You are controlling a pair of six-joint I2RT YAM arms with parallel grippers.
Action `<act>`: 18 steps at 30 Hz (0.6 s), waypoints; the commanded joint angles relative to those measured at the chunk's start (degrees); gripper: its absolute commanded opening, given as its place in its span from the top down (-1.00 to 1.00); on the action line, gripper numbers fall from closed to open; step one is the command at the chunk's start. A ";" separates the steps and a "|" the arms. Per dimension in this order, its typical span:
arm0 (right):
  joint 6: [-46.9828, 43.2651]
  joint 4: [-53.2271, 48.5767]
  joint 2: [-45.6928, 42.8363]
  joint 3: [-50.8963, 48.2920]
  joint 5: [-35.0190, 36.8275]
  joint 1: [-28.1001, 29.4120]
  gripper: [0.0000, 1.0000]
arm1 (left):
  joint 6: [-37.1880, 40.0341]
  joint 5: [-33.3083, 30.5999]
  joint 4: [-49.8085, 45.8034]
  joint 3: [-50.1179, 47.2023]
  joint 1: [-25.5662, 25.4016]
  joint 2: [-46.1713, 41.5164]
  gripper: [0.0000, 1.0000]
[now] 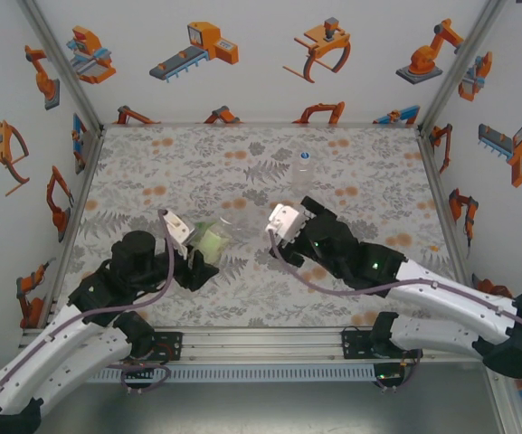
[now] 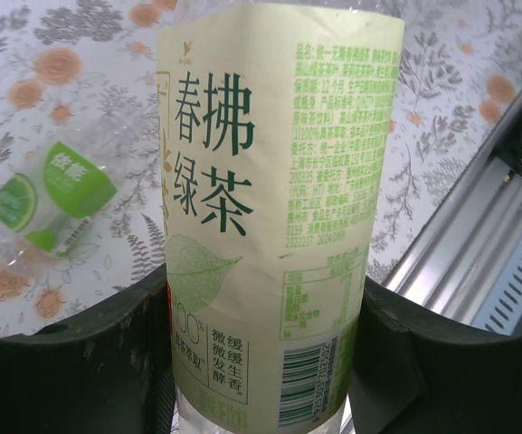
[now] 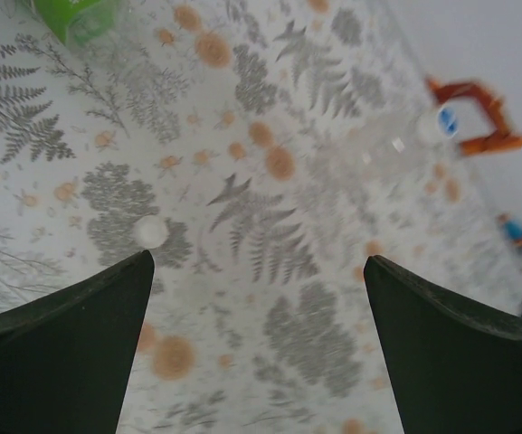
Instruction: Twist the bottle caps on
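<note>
- The left claw (image 2: 261, 294) is clamped on the pale yellow-green bottle (image 2: 279, 208), one dark finger pressing each side of its labelled body.
- The right claw (image 3: 259, 260) stands wide apart over the desk (image 3: 270, 181) with nothing between its fingers.
- A white cap (image 3: 149, 231) lies on the desk just beside one right fingertip.
- The green-label bottle (image 2: 61, 194) lies on its side near the held one.
- The clear bottle (image 1: 303, 167) stands upright, well apart, toward the far edge.
</note>
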 commanded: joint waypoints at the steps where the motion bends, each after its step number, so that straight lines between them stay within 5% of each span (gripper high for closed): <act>1: 25.92 -2.55 2.25 -3.03 -6.66 -5.15 -0.71 | -2.21 -3.59 2.62 -0.85 0.48 -1.94 1.00; 8: 45.39 -3.94 10.59 -4.85 -15.96 -13.61 -0.42 | -2.45 -0.18 5.30 -2.30 0.43 -4.96 1.00; 18: 50.18 -12.91 23.66 2.95 -15.74 -14.35 -0.18 | -2.91 0.91 7.19 -3.68 0.42 -7.55 1.00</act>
